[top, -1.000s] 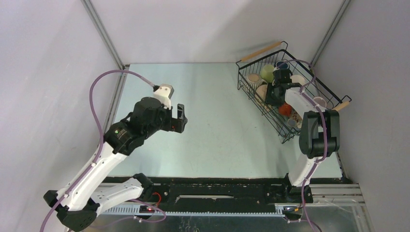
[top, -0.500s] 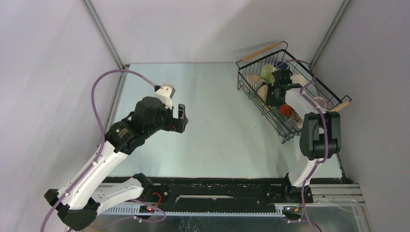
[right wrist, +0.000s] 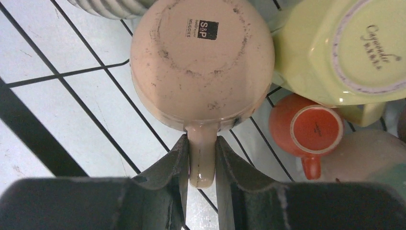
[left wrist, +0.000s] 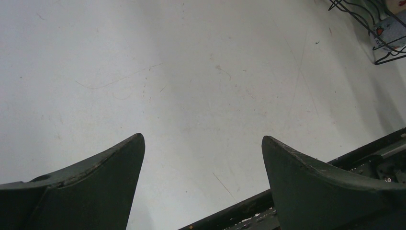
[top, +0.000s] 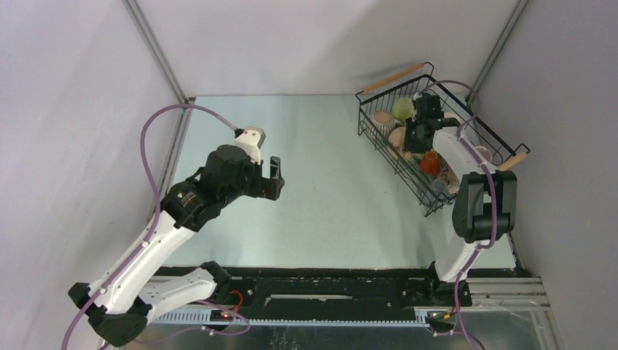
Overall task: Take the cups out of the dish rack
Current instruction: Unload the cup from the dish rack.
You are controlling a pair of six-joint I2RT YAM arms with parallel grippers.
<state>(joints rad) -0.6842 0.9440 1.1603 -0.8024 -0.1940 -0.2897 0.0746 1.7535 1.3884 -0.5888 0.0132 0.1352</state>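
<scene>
Right wrist view gives us the clearest reading: the right gripper (right wrist: pixel 201 160) has its two fingers pressed against either side of the handle of the tan cup (right wrist: pixel 201 62), so we take it as clamped on that handle. The cup is upside down, with its stamped base facing the camera. It sits over the wire floor of the dish rack (top: pixel 379 146), and we cannot tell whether it has lifted clear of the wires. Close around it are a pale yellow-green cup (right wrist: pixel 335 43) touching its right side, a small orange cup (right wrist: pixel 309 127) just below that one, and a ribbed beige cup (right wrist: pixel 110 5) at the top edge. From above, the rack stands at the far right corner of the table (top: pixel 328 197), and every cup we can make out lies inside it; we see none set down on the table surface. The left gripper (left wrist: pixel 201 143) hangs over the bare middle of the table, well apart from the rack, with its jaws spread wide and holding nothing. We judge the unloading to be barely begun: one cup is in hand but not yet out, and all the others are still to be lifted out and placed on the table.
</scene>
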